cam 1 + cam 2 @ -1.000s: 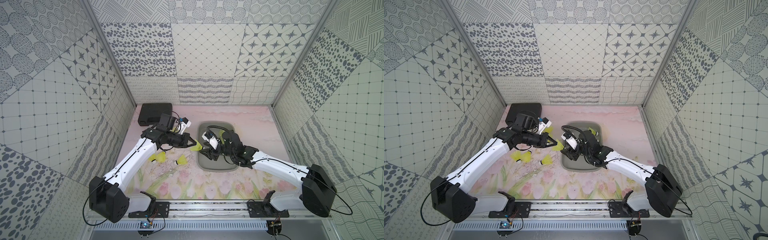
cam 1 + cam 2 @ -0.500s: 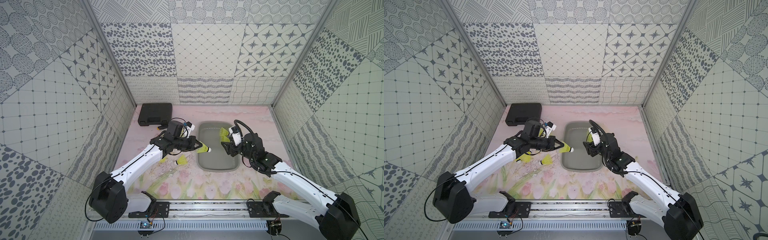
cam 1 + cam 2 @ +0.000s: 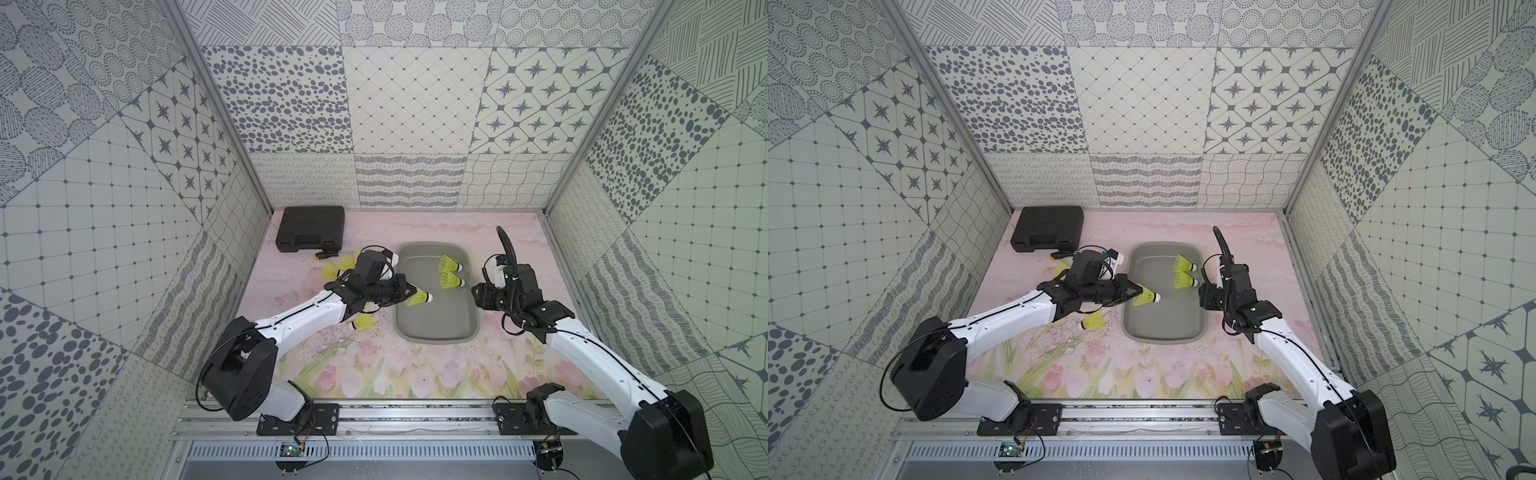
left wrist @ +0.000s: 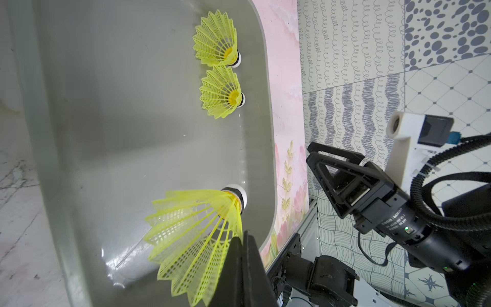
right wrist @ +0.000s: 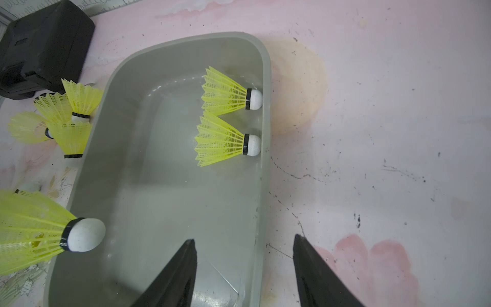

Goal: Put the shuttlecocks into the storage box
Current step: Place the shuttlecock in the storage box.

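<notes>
Pinching the mesh skirt of 1 shuttlecock between fingers pressed tight together, the left gripper holds it sideways over the left part of the storage box. Its white cork tip points toward the other arm. In the left wrist view the fingertips meet on the skirt's edge with no gap between them, and the cork hangs above the grey floor of the box.

The right gripper stands apart and holds nothing. In the right wrist view 1 finger is over the inside of the box and the other over the pink table beyond the right wall, so the jaws straddle that wall. They are above it and do not touch it.

2 more shuttlecocks lie on their sides in the far right part of the box, just beside each other, with cork tips against the right wall. A cluster of loose shuttlecocks lies on the table beside the box's far left corner, near the black case and the screwdriver. Another loose one lies by the left arm.
</notes>
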